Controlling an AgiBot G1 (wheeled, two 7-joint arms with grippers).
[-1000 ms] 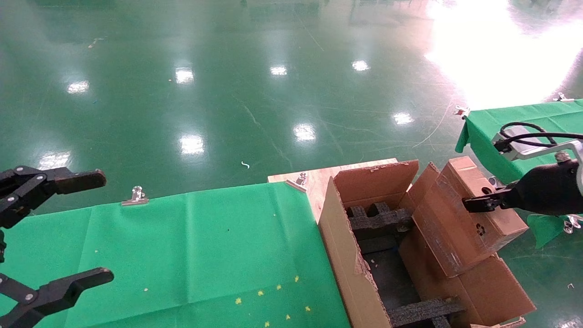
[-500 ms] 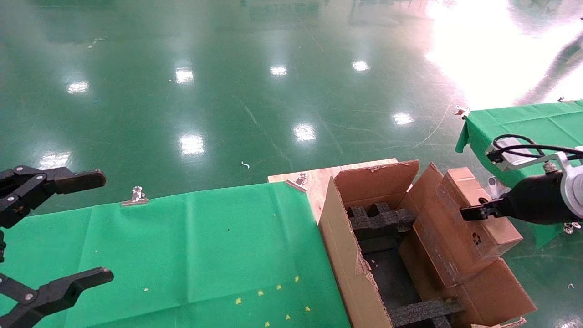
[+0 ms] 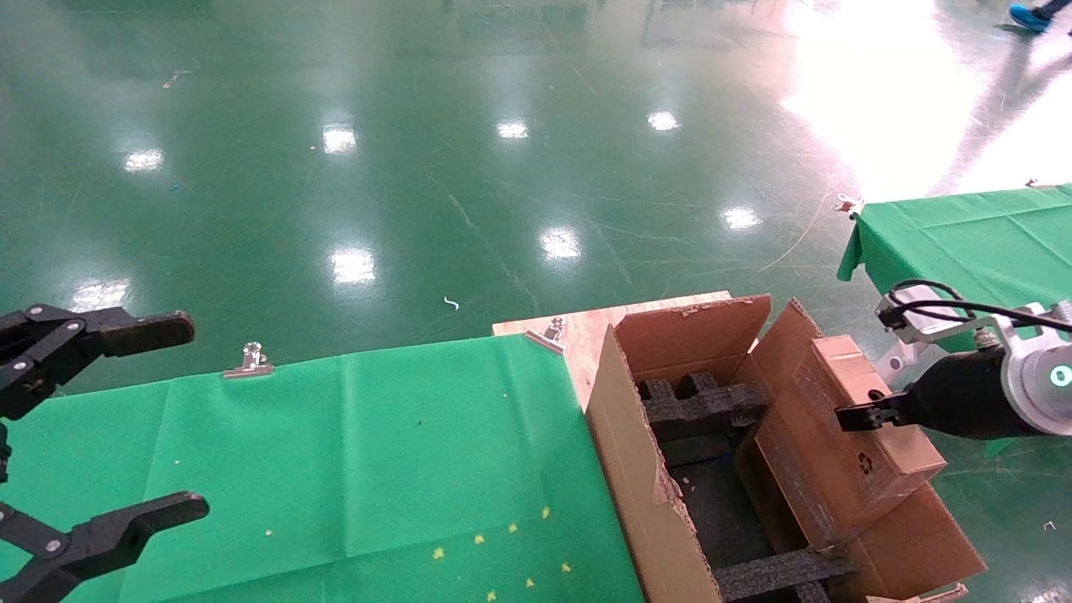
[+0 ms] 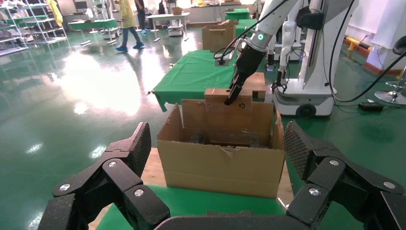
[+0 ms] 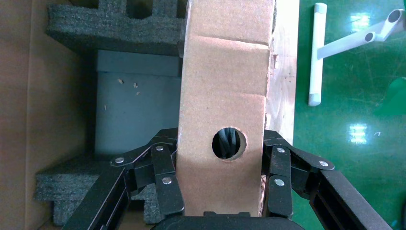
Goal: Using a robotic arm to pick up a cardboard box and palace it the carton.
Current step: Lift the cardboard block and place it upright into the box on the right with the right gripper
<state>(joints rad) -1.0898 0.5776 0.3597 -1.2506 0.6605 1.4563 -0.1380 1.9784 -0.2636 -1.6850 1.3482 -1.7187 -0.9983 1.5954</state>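
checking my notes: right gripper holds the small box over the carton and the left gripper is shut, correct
Not quite. The left gripper is open, jaws spread wide over the green cloth, as the head view shows. The rest holds: the right gripper is shut on the box over the carton.

No readable text or numbers are seen. Only a small black recycling symbol [image 3: 865, 460] is printed on the cardboard box [image 3: 846, 444], lower right of the head view.
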